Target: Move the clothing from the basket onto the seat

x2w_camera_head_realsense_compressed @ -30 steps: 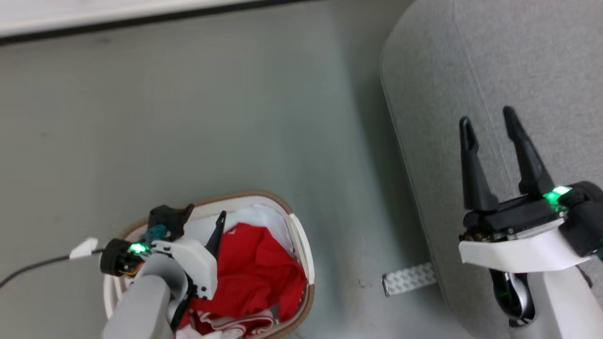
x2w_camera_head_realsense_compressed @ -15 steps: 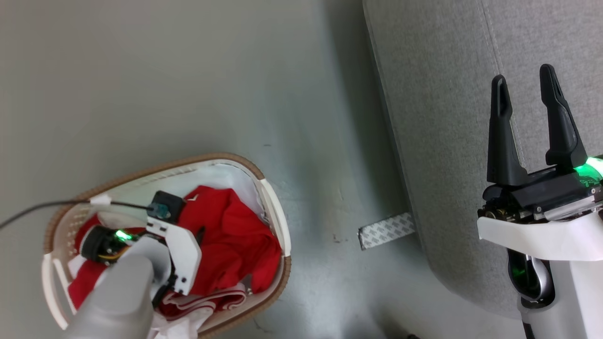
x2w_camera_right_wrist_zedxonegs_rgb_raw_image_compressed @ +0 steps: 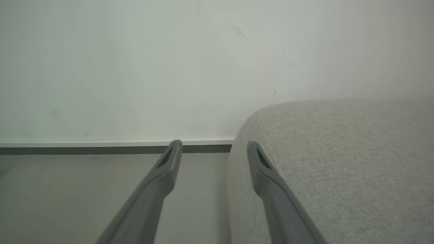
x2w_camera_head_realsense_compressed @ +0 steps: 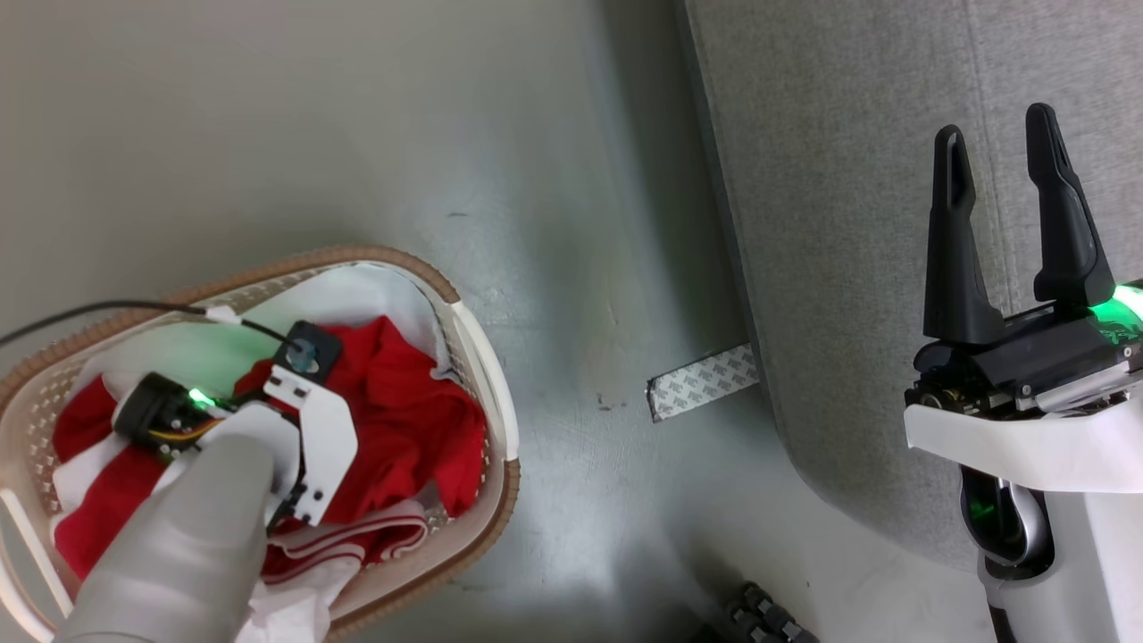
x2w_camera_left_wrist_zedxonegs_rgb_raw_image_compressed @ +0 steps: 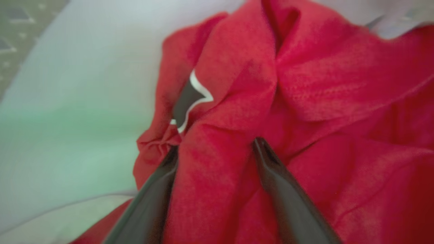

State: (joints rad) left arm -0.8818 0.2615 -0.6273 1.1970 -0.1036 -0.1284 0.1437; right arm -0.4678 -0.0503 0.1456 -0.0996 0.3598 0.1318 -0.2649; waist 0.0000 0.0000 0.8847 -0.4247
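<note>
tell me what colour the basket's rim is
Brown: the rim is a textured brown band around the cream-white basket. It shows best in the head view.

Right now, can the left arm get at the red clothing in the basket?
Probably yes. The left gripper is down inside the basket with its jaws open, the fingers either side of a fold of the clothing. Nothing lies between them and the fabric.

One basket [x2w_camera_head_realsense_compressed: 487,384], one seat [x2w_camera_head_realsense_compressed: 848,223], one tape strip [x2w_camera_head_realsense_compressed: 701,382], one cable [x2w_camera_head_realsense_compressed: 89,311].
Two end effectors: left end effector [x2w_camera_left_wrist_zedxonegs_rgb_raw_image_compressed: 216,145], right end effector [x2w_camera_head_realsense_compressed: 994,125] at 3 o'clock; clothing [x2w_camera_head_realsense_compressed: 402,420] heaped at 8 o'clock, piece count unclear.
</note>
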